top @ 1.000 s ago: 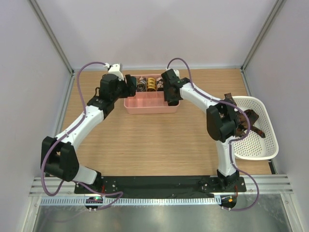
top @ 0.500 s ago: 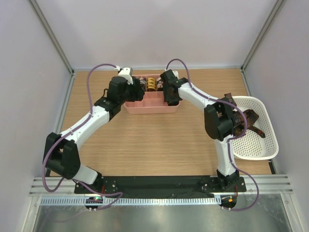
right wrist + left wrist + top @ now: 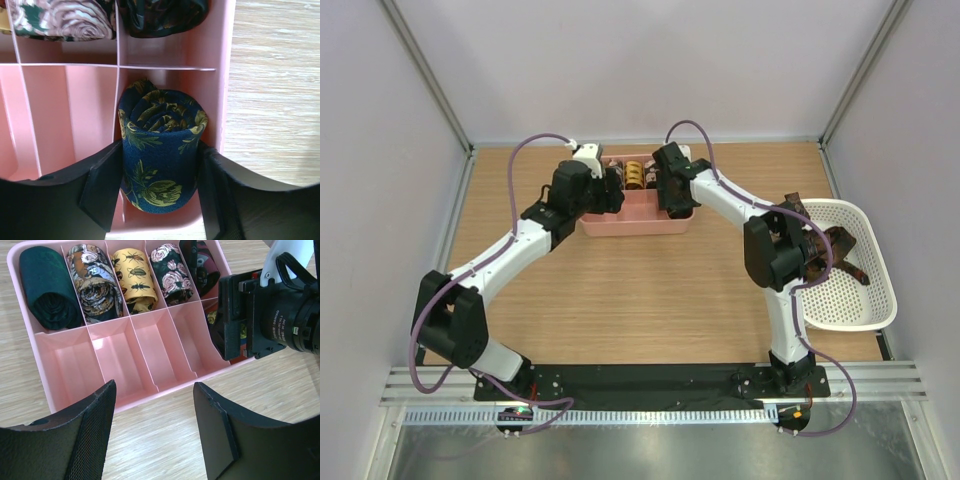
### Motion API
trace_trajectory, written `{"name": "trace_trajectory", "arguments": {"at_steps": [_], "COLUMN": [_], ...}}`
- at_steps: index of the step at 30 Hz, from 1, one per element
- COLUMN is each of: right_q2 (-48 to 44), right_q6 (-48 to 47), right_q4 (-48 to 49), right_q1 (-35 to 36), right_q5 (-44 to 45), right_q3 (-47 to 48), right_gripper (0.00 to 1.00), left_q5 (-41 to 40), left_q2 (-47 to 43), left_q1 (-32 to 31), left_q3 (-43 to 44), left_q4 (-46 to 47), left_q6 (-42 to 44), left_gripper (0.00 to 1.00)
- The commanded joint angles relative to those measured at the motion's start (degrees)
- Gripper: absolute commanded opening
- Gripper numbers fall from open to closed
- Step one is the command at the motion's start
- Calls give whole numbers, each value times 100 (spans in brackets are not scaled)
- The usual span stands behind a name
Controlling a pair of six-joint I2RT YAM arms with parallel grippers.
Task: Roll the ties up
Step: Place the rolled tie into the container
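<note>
A pink divided tray (image 3: 630, 218) stands at the back of the table. Its far row holds several rolled ties: dark green (image 3: 47, 290), brown patterned (image 3: 95, 280), yellow (image 3: 132, 282), rose print (image 3: 170, 272). In the right wrist view a navy tie with yellow-green print (image 3: 160, 155), rolled into a coil, stands in the tray's near right compartment. My right gripper (image 3: 160, 172) has one pad against each side of it. My left gripper (image 3: 154, 405) hangs open over the wood, just in front of the tray, with nothing between its fingers.
A white mesh basket (image 3: 865, 300) at the right edge holds loose brown ties (image 3: 835, 250). The tray's other near compartments (image 3: 120, 365) hold nothing. The right wrist camera (image 3: 280, 315) sits close to the left gripper's right side. Side walls box in the table.
The left arm has swung right, bringing its gripper from the tray's left corner to its front left part. The right arm has stayed at the tray's right end.
</note>
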Motion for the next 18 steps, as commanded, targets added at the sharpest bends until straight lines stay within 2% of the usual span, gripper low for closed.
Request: {"name": "trace_trajectory", "arguments": {"at_steps": [1,7,9,13,18], "right_q2": [132,97,79,106,290], "right_q6": [-35,-35,-26,-35,-17], "right_q4": [-668,-703,-703,-686,-633], "right_q1": [-126,-117,-117,-117,-126], "right_q5": [-48,-31,-31,-40,-66], "right_q3": [31,84,93,58,-12], "right_gripper": [71,76,71,52,44], "left_q5": [-81,-72,-72,-90,-98], "left_q2": [-15,-50,-50,-59,-103], "left_q1": [-27,-27,-27,-35,-44], "left_q3": [198,216,233,233,233], "left_q4": [5,-12,-21,-65,-100], "left_q6": [115,133,133,168,195], "left_gripper": [64,64,64,64,64]}}
